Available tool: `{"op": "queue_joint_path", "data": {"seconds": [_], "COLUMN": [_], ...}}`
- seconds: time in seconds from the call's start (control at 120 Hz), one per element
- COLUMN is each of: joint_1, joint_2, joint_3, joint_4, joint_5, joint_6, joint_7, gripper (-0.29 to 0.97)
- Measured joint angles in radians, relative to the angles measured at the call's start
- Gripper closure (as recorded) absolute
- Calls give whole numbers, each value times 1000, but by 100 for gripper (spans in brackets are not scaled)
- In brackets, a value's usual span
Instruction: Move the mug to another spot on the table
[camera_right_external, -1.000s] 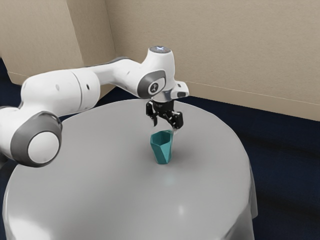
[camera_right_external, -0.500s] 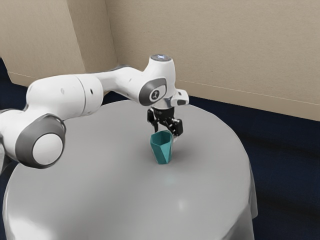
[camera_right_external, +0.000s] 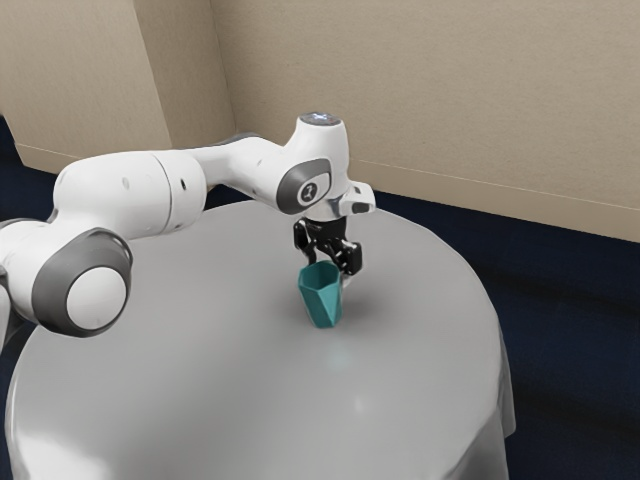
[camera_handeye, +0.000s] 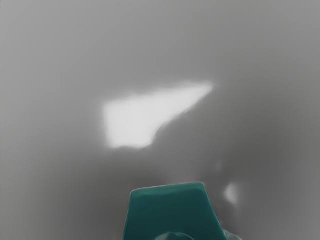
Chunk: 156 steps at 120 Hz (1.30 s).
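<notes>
The arm has come lower than a second ago, and its fingers are now at the rim of the teal mug, spread apart. The mug stands upright near the middle of the worktop, with its long axis vertical and its mouth up.

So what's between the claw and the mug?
Nothing: in the exterior view the claw is right at the mug's rim, with no gap showing between them.
</notes>
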Motion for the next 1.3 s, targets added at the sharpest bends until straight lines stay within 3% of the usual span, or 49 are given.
{"op": "queue_joint_path", "data": {"seconds": [0.375, 0.783, 1.3], "joint_1": [6, 12, 76], "joint_2": [-4, -36, -124], "joint_3": [3, 10, 81], "joint_4": [0, -3, -107], "joint_5": [3, 9, -131], "joint_6": [-5, -42, -242], "joint_7": [11, 13, -9], "gripper": [34, 44, 50]}}
